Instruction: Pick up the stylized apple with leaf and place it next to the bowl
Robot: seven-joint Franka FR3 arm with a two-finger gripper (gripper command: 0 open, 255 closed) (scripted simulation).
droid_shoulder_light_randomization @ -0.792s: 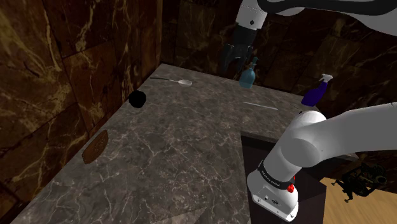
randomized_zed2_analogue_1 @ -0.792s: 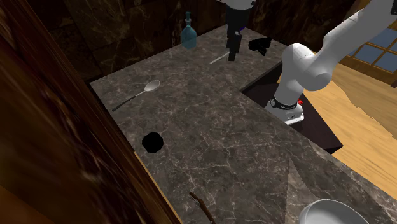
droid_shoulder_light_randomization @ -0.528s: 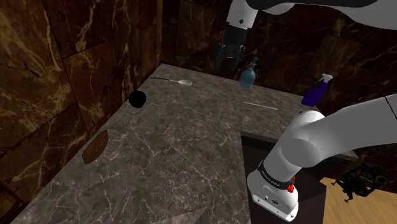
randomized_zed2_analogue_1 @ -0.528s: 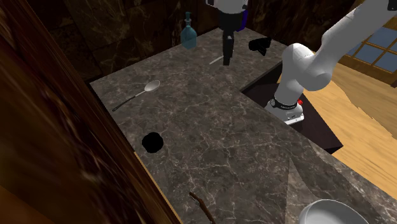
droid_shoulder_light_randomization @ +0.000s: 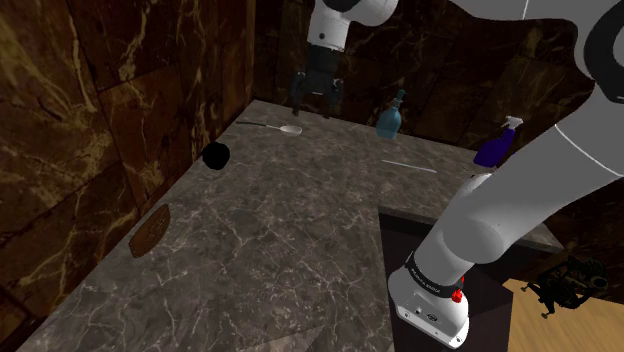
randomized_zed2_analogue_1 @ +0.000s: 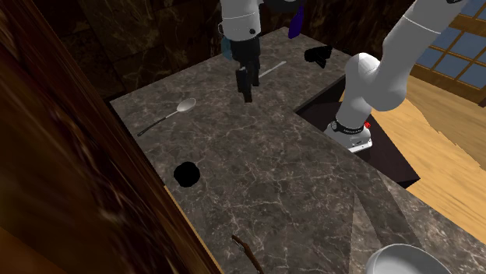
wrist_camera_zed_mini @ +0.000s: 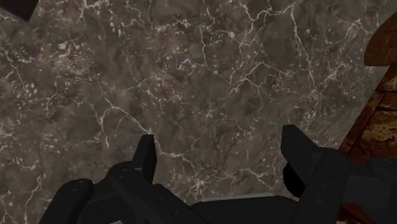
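Wide open, the black pincer point(droid_shoulder_light_randomization: 314, 104) hangs over the back part of the dark marble counter point(droid_shoulder_light_randomization: 300, 235) with nothing in its grasp. In the wrist view its two fingers point(wrist_camera_zed_mini: 145, 158) stand well apart, and between them lies bare veined counter. Reading the shoulder view from its left, a flat brown thing comes first, then the apple: drawn plain black and round, it sits on the counter close to the brown marbled wall point(droid_shoulder_light_randomization: 120, 120), well apart from the pincer, and its leaf cannot be made out. Next a pale spoon point(droid_shoulder_light_randomization: 287, 129) lies flat near the counter's back edge, just below the pincer and a little to its left in that view. Further right a blue glass bottle point(droid_shoulder_light_randomization: 390, 118) stands upright, a thin pale rod point(droid_shoulder_light_randomization: 410, 166) lies flat in front of it, and a purple spray bottle point(droid_shoulder_light_randomization: 498, 145) stands at the counter's far right. At the lower right the arm's white base sits on its dark stand point(droid_shoulder_light_randomization: 490, 312). In the second exterior view, from its left, the spoon lies on the counter, the apple sits below it near the wall-side edge, the pincer points down over the counter to the right of the spoon, and a pale grey bowl point(randomized_zed2_analogue_1: 393, 249) sits in the lower right corner, cut by the edge and well apart from the apple.
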